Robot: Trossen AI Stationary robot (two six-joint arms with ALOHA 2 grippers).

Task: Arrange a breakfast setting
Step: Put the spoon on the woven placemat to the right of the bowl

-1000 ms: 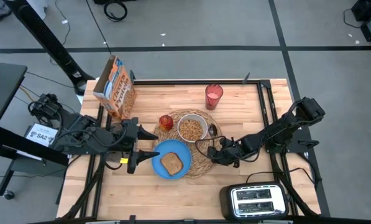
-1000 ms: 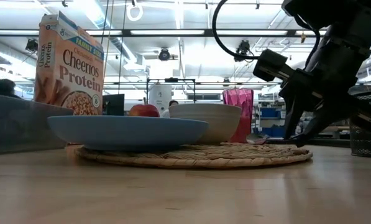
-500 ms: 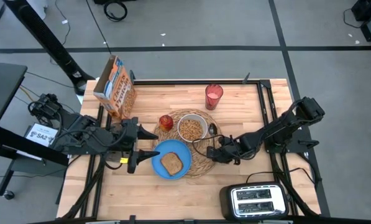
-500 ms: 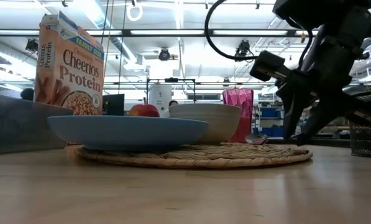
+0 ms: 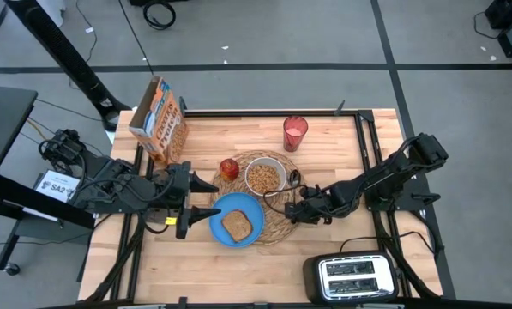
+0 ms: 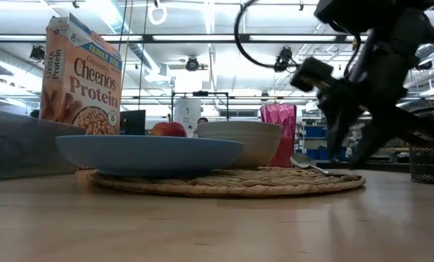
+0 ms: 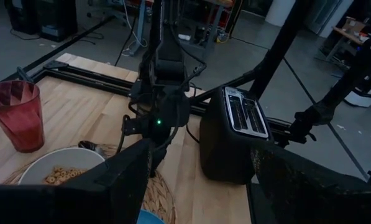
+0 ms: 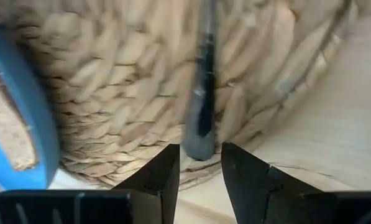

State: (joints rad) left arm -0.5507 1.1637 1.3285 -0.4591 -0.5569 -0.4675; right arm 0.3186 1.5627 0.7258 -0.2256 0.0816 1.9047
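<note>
Right tool [image 8: 197, 171] low over mat's [image 5: 277, 225] right edge, fingers slightly apart, straddling spoon's [image 8: 201, 93] handle tip without a clear grip. Spoon flat on mat, just right of bowl [image 5: 264, 176] of cereal. Plate [image 5: 236, 218] with toast [image 5: 237, 225] on mat's near-left part; apple [image 5: 229, 167] beside bowl's left; cup [image 5: 295, 132] far right; box [image 5: 158, 120] far left. Left tool [image 5: 206, 197] spread wide, empty, just left of plate.

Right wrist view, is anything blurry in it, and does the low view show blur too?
Right wrist view: the metal spoon handle lying on the round woven straw placemat is smeared and soft, while the right gripper stays fairly crisp. Low view: that gripper and its arm look motion-blurred, while the orange Cheerios box and blue plate stay sharp.
</note>
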